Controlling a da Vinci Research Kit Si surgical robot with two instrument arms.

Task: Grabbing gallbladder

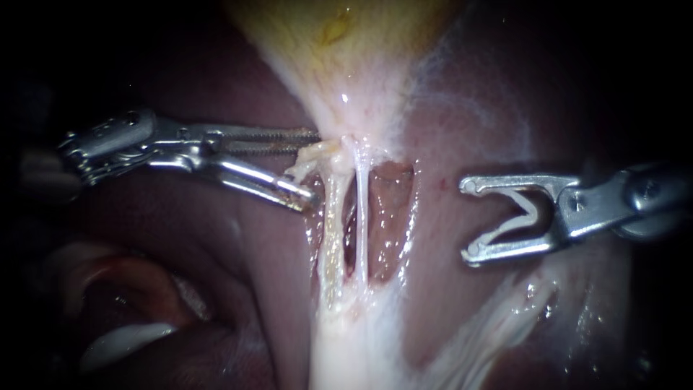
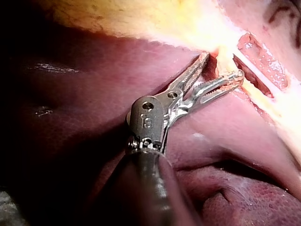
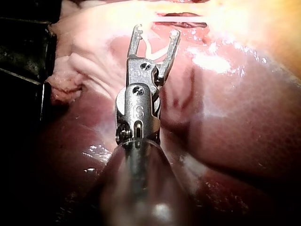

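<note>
The yellowish gallbladder (image 1: 339, 43) narrows to a pale neck (image 1: 345, 133), from which two thin tubes (image 1: 361, 217) run down over the liver. My left instrument (image 1: 314, 166) stands open at the neck's left side, its toothed upper jaw touching the neck and a frayed shred of tissue (image 1: 310, 155) at its tips. In the left wrist view its jaws (image 2: 222, 66) gape just short of the gallbladder (image 2: 141, 19). My right instrument (image 1: 469, 219) hangs to the right of the tubes, apart from them, jaws wide around a pale V-shaped clip (image 1: 523, 213). The right wrist view shows the same instrument (image 3: 156, 31) and clip (image 3: 157, 47).
Dark red liver (image 1: 216, 289) surrounds the neck and tubes. Beside the tubes an opened window shows raw reddish tissue (image 1: 390, 209). White glistening strands (image 1: 505, 318) fan out at the lower right. A pale curved fold (image 1: 123, 339) lies at the lower left.
</note>
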